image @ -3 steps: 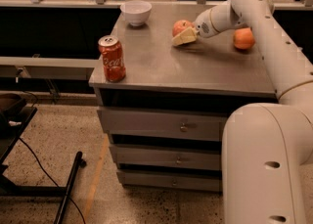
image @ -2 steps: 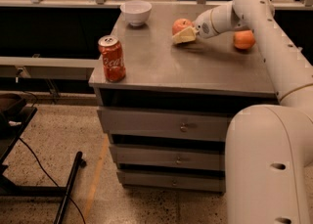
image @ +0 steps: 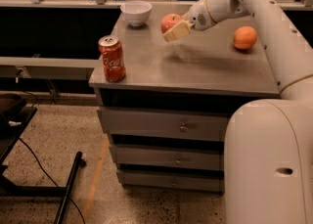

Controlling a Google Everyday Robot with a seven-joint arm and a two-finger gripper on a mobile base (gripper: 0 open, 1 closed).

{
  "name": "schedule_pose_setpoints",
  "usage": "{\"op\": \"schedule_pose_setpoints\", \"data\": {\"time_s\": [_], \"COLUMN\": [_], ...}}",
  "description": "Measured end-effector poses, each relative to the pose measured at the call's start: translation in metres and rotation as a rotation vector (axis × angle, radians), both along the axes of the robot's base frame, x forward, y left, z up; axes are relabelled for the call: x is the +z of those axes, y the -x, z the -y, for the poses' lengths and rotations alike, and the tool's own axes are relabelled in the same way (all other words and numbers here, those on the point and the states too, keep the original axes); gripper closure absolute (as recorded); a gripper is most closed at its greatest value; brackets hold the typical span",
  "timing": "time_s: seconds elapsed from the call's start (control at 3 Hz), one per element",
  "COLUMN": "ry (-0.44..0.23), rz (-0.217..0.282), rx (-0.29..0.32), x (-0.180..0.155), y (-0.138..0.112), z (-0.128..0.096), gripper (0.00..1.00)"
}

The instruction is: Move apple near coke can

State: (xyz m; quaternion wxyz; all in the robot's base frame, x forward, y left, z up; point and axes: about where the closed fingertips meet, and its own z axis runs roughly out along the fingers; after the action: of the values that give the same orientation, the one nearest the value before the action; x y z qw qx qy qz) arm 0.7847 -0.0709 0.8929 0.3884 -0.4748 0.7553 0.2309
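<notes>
The reddish-pink apple (image: 169, 22) is held in my gripper (image: 174, 28) and lifted above the grey cabinet top (image: 205, 64), toward its back middle. The gripper is shut on the apple, with a pale fingertip (image: 177, 31) in front of it. The red coke can (image: 112, 58) stands upright at the front left corner of the top, well to the left and nearer than the apple. My white arm reaches in from the upper right.
A white bowl (image: 136, 12) sits at the back left of the top. A smooth orange fruit (image: 244, 37) lies at the right. The cabinet has several drawers below. A black stand leg (image: 68, 189) lies on the floor at left.
The gripper has lifted the apple off the top and carried it left, away from the orange fruit. The can, bowl and orange have not moved.
</notes>
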Motion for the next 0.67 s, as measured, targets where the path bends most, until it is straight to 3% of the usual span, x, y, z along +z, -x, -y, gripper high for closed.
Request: {"op": "schedule_pose_setpoints", "data": {"time_s": [0.33, 0.67], "ry": [0.033, 0.053], "rz": [-0.085, -0.153], "rx": [0.129, 0.167], "x": [0.003, -0.026], "y": [0.054, 0.071], "z": [-0.043, -0.057], "gripper": [1.0, 1.0]}}
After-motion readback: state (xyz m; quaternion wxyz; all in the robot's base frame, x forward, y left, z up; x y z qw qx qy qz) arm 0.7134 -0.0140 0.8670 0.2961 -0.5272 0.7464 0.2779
